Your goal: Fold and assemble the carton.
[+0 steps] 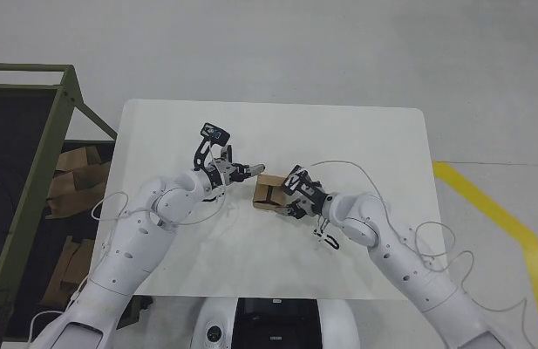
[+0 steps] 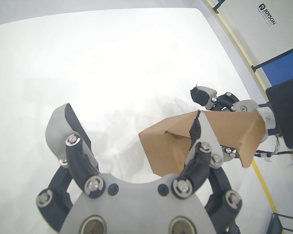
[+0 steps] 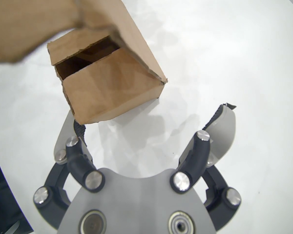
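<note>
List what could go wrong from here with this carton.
1. Both the left gripper and right gripper are open, each with just one finger at the carton; a push could slide or tip it on the table.
2. Its end flaps gape over a dark gap; pressing there might crumple a flap rather than close it.
</note>
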You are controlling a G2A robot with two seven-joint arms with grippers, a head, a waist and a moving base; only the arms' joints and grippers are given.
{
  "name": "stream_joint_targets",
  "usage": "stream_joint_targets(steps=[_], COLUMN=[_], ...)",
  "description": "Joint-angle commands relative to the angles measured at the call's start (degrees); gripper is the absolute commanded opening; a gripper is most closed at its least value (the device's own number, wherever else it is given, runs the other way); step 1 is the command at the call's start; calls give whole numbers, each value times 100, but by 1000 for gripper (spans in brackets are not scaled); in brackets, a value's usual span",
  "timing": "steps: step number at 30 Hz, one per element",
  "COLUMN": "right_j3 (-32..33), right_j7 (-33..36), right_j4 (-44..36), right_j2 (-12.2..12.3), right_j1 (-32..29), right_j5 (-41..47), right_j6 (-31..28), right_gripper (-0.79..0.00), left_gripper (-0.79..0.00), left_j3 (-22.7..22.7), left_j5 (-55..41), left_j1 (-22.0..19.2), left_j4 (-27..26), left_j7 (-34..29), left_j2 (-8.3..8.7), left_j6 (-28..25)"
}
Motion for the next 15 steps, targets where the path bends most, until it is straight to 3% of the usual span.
stream_joint_targets(steps=[1, 10, 15], right_j3=[26, 226, 440], right_j7=[-40, -204, -252], right_j4=[17, 38, -20], right_j2=[-9, -28, 9], right_j1=[-7, -103, -177], right_j5=[16, 163, 454], right_j6=[70, 399, 51], right_gripper=[0, 0, 0], left_gripper=[0, 0, 0], left_j3=[-5, -37, -69], left_j5=[8, 71, 95], left_j1=[34, 162, 251], left_j4=[-13, -86, -158], left_j7=[4, 3, 17], left_j2=[2, 12, 19], left_j6=[-13, -30, -7])
